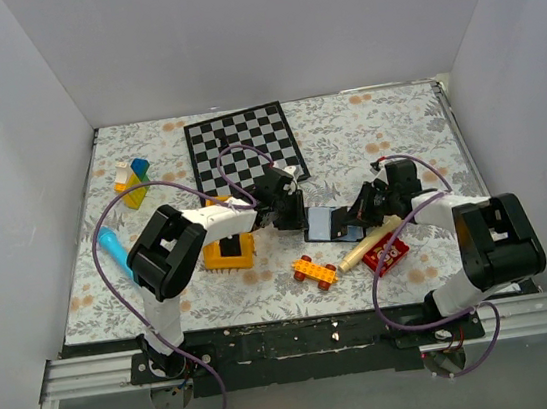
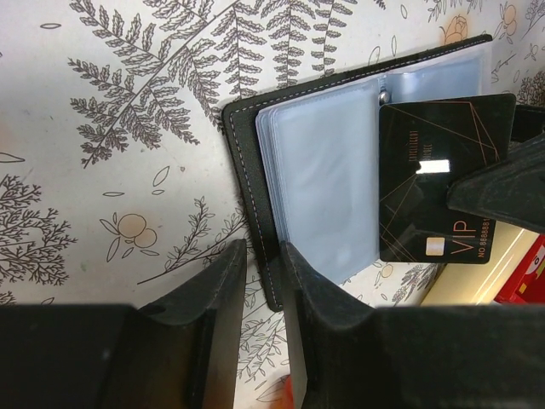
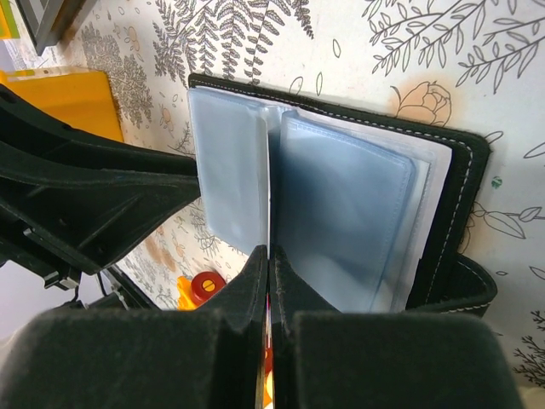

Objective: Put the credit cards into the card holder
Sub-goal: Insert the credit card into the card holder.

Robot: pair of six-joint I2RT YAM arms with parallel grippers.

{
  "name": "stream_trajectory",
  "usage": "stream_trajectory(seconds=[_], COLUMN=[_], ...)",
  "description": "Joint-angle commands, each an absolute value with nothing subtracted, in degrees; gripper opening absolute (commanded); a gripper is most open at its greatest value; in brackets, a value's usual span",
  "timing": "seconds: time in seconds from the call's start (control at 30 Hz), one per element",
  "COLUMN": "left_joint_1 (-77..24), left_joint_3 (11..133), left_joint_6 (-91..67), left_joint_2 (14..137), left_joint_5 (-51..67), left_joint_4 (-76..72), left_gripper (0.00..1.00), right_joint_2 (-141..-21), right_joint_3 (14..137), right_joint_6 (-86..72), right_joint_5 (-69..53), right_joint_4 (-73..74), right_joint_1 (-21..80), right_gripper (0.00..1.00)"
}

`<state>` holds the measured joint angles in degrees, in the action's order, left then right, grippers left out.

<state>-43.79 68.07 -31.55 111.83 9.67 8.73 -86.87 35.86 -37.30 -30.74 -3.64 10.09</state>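
Card holder [image 1: 328, 222] lies open at the centre of the bench [image 1: 385, 129] in the top view, between both hands, clear blue-grey sleeves [image 2: 319, 187] facing up. In the left wrist view its long axis runs left to right, tilted up toward the right. Credit card [image 2: 426, 196], black, is at frame right over the sleeves' right edge. Its long axis is near vertical and the print is turned sideways: gold "VIP" and "NO 8888", the rest cut off; the upper line is too small to read. Right hand [image 3: 269, 252] is pressed together on the card's edge. Left hand [image 2: 264, 256] has its fingers nearly together, straddling the holder's lower cover edge; can't tell if it pinches.
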Motion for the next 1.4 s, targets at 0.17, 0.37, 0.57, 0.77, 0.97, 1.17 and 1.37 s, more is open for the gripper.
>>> stream_trajectory(seconds=[0.17,0.37,0.57,0.77,0.97,1.17,1.37], left_joint_1=[-44.3,-44.3,-44.3,-44.3,-44.3,-44.4,-44.3], left_joint_3=[68.6,68.7,68.8,69.1,69.1,69.2,69.1], left_joint_6=[-30.9,-31.0,-30.9,-30.9,-30.9,-31.1,-30.8], left_joint_2=[113.0,113.3,113.5,113.7,113.9,114.2,114.0], left_joint_5=[10.1,10.3,10.5,10.7,11.0,11.3,11.3], left_joint_4=[9.6,9.6,9.6,9.7,9.6,9.6,9.8], left_gripper=[0.22,0.22,0.22,0.2,0.2,0.18,0.17], right_joint_2=[-88.8,-90.2,-90.8,-91.2,-90.7,-90.3,-88.8], right_joint_3=[38.6,39.5,39.5,39.3,39.7,39.2,39.5], right_joint_6=[-36.8,-36.7,-36.9,-36.5,-35.1,-34.9,-32.8], right_joint_5=[-32.9,-33.7,-34.0,-33.0,-30.8,-28.8,-25.3], right_joint_4=[-5.8,-5.9,-6.6,-6.4,-4.8,-4.9,-2.1], right_joint_1=[9.8,9.8,9.8,9.8,9.8,9.8,9.8], right_gripper=[0.01,0.01,0.01,0.01,0.01,0.01,0.01])
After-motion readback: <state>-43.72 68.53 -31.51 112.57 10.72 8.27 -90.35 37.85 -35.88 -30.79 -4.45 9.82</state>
